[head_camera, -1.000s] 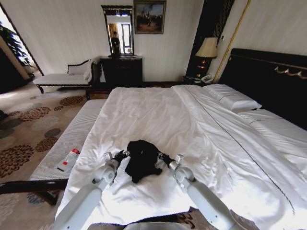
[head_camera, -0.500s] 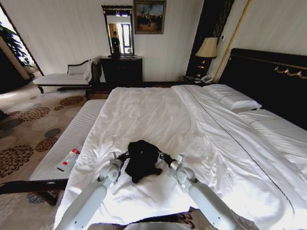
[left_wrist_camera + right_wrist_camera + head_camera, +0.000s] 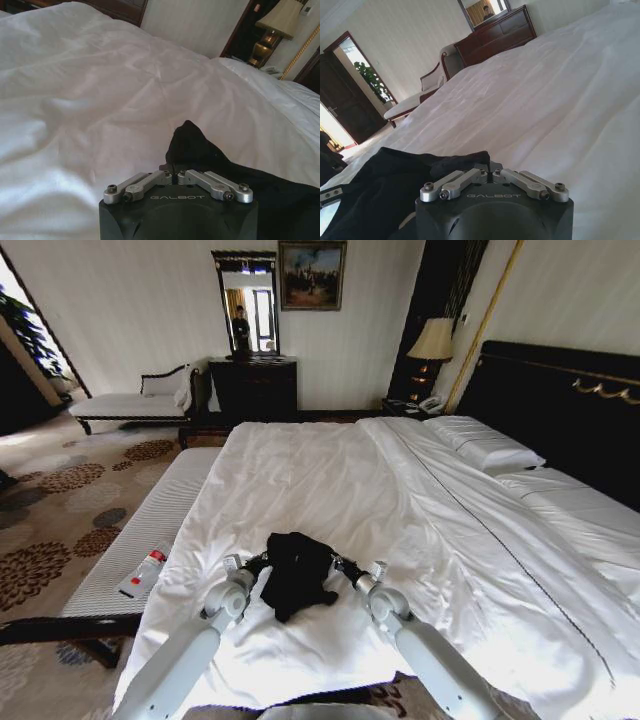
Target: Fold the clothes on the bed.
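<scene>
The clothes [image 3: 297, 572] are a bunched black heap on the white bed [image 3: 330, 480], near its foot edge. My left gripper [image 3: 261, 562] is shut on the heap's left side. My right gripper [image 3: 338, 562] is shut on its right side. In the left wrist view the left gripper [image 3: 172, 170] has its links drawn together, pinching black fabric [image 3: 200, 150] that rises to a peak over the sheet. In the right wrist view the right gripper [image 3: 491, 169] is likewise closed on a fold of the black clothes [image 3: 390, 185]. No lettering is visible.
A long striped bench [image 3: 150, 530] runs along the bed's left side with a small red-and-white bottle [image 3: 145, 572] on it. Pillows [image 3: 485, 445] and a dark headboard [image 3: 560, 410] are at the right. A dresser [image 3: 253, 388], lamp [image 3: 433, 340] and chaise [image 3: 135, 400] stand by the far wall.
The left gripper has slid a little to the right, and the right one has hardly moved sideways. The two hands are still about as far apart and the black heap is about as wide as before.
</scene>
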Tool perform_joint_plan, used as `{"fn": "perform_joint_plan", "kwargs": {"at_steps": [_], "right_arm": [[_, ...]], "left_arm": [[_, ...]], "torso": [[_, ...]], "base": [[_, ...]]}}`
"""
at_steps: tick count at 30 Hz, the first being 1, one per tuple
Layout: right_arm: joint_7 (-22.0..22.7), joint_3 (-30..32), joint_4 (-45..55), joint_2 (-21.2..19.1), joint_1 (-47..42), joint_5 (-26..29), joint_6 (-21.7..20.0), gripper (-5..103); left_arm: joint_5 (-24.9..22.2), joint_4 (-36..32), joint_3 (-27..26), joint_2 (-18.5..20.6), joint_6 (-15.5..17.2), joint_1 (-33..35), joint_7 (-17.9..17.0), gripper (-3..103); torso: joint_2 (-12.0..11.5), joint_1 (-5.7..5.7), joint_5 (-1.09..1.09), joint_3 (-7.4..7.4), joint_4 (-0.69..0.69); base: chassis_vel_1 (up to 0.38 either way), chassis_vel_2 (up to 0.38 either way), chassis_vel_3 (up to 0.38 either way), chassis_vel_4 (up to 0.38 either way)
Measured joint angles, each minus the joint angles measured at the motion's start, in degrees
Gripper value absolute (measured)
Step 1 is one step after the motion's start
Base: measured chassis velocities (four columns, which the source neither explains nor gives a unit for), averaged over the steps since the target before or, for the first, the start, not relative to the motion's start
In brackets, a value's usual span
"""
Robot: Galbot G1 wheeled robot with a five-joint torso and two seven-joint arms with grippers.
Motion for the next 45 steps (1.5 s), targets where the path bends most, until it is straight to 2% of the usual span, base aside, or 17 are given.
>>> {"fn": "perform_joint_plan", "kwargs": {"at_steps": [4, 6, 8, 9, 14, 15, 18, 22, 25, 31, 34, 35, 40, 45], "right_arm": [[2.66, 1.26, 7.40, -4.69, 1.51, 3.00, -1.65, 0], [3.15, 1.61, 8.75, -5.43, 2.06, 3.92, -1.81, 0], [5.26, 2.79, 12.10, -7.50, 4.23, 6.70, -2.64, 0], [5.26, 2.79, 12.10, -7.50, 4.23, 6.70, -2.64, 0], [9.66, 5.09, 17.75, -12.63, 12.41, 15.08, -5.51, 0], [9.66, 5.09, 17.75, -12.63, 12.41, 15.08, -5.51, 0], [12.50, 5.77, 19.42, -14.61, 18.72, 20.88, -6.30, 0], [15.11, 6.32, 19.71, -16.18, 24.46, 25.83, -6.98, 0], [17.30, 5.84, 19.63, -18.83, 29.29, 29.71, -7.44, 0], [18.36, 6.07, 19.29, -22.09, 32.53, 32.49, -7.79, 0], [18.37, 6.00, 18.16, -24.75, 36.38, 34.12, -8.23, 0], [18.37, 6.00, 18.16, -24.75, 36.38, 34.12, -8.23, 0], [18.25, 2.75, 13.99, -27.58, 47.70, 38.47, -8.49, 0], [18.43, -0.34, 12.29, -28.91, 53.70, 41.34, -8.63, 0]], "left_arm": [[-4.29, -3.76, -0.85, 2.43, 0.73, -3.32, -1.10, 0], [-6.01, -4.56, -0.78, 3.14, 1.03, -4.28, -1.47, 0], [-9.56, -6.72, 0.29, 6.31, 1.67, -8.20, -2.21, 0], [-9.56, -6.72, 0.29, 6.31, 1.67, -8.20, -2.21, 0], [-17.21, -9.43, 2.04, 12.28, 2.29, -20.77, -4.06, 0], [-17.21, -9.43, 2.04, 12.28, 2.29, -20.77, -4.06, 0], [-20.89, -9.57, 3.34, 14.37, 2.47, -28.05, -4.77, 0], [-23.29, -9.22, 3.62, 15.18, 2.78, -33.08, -4.98, 0], [-25.07, -8.65, 3.31, 15.92, 3.60, -36.38, -5.38, 0], [-27.99, -7.11, 3.12, 16.61, 3.74, -41.61, -5.44, 0], [-31.96, -3.41, 6.20, 16.52, 3.70, -50.94, -6.07, 0], [-31.96, -3.41, 6.20, 16.52, 3.70, -50.94, -6.07, 0], [-36.01, 2.66, 13.13, 16.02, 4.63, -67.23, -5.92, 0], [-38.26, 3.30, 15.44, 17.10, 5.13, -71.75, -5.72, 0]], "torso": [[0.00, 0.00, 0.00, 0.00, -0.02], [0.00, 0.00, -0.02, 0.00, -0.02], [0.00, 0.00, 0.00, 0.00, -0.01], [0.00, 0.00, 0.00, 0.00, -0.01], [0.00, 0.00, 0.00, 0.01, -0.02], [0.00, 0.00, 0.00, 0.01, -0.02], [0.00, 0.01, 0.00, 0.01, -0.01], [0.00, 0.01, 0.01, 0.00, 0.00], [0.00, 0.01, -0.01, 0.00, 0.00], [0.00, 0.01, 0.00, 0.00, 0.00], [0.00, 0.00, 0.01, 0.00, -0.02], [0.00, 0.00, 0.01, 0.00, -0.02], [0.00, 0.01, 0.03, 0.00, -0.02], [0.00, 0.01, 0.01, 0.00, -0.01]], "base": [[0.000, 0.000, 0.000, 0.000], [0.000, 0.000, 0.000, 0.000], [0.000, 0.000, 0.000, 0.000], [0.000, 0.000, 0.000, 0.000], [0.000, 0.000, 0.000, 0.000], [0.000, 0.000, 0.000, 0.000], [0.000, 0.000, 0.000, 0.000], [0.000, 0.000, 0.000, 0.000], [0.000, 0.000, 0.000, 0.000], [0.000, 0.000, 0.000, 0.000], [0.000, 0.000, 0.000, 0.000], [0.000, 0.000, 0.000, 0.000], [0.000, 0.000, 0.000, 0.000], [0.000, 0.000, 0.000, 0.000]]}}
